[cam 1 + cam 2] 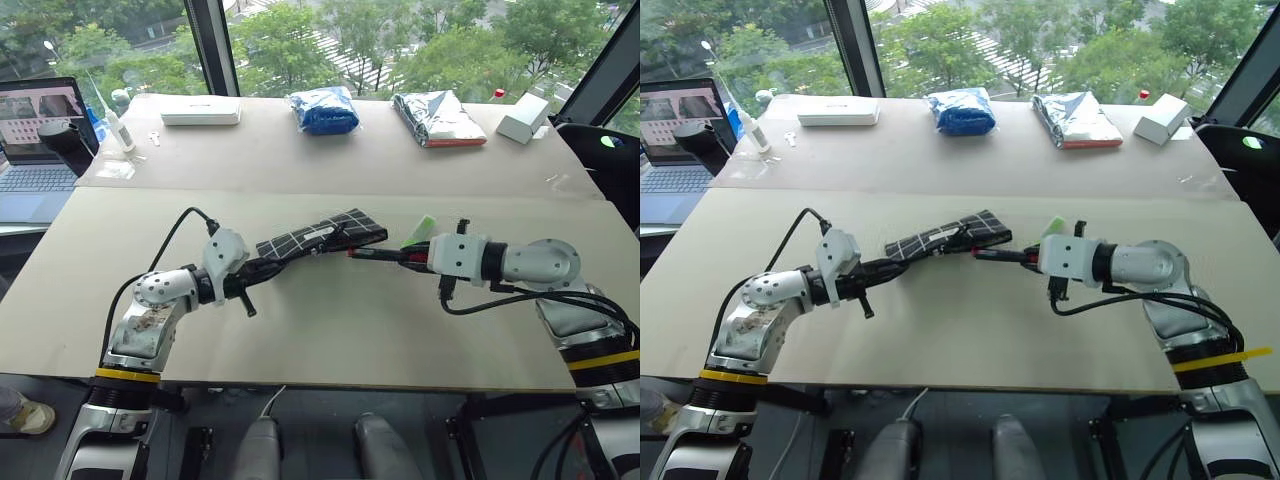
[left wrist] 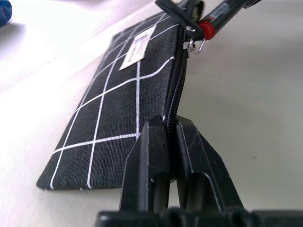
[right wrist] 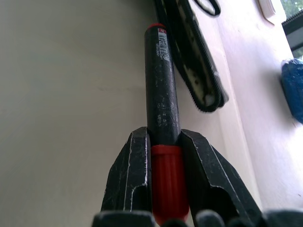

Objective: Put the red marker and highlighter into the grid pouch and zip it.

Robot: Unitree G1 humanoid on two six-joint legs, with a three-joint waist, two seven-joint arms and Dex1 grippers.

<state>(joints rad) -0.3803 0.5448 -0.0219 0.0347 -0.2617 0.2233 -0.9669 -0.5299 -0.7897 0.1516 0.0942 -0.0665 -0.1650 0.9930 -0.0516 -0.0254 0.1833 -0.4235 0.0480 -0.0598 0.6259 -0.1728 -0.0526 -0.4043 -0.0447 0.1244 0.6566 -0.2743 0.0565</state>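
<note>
The grid pouch (image 1: 322, 236), black with white lines and a white label, is raised at a tilt above the table's middle. My left gripper (image 1: 268, 263) is shut on its near end beside the zipper, fingers (image 2: 151, 156) pinching the fabric. My right gripper (image 1: 405, 255) is shut on the red marker (image 3: 161, 94), a dark barrel with red ends. The marker's far tip (image 2: 210, 26) sits right at the pouch's zipper end by the pull. The lime-green highlighter (image 1: 418, 228) lies on the table just behind my right gripper.
Along the far table stand a flat white box (image 1: 200, 110), a blue plastic bag (image 1: 323, 110), a silver foil bag (image 1: 437, 118) and a small white box (image 1: 522, 118). A laptop (image 1: 35, 130) sits at the far left.
</note>
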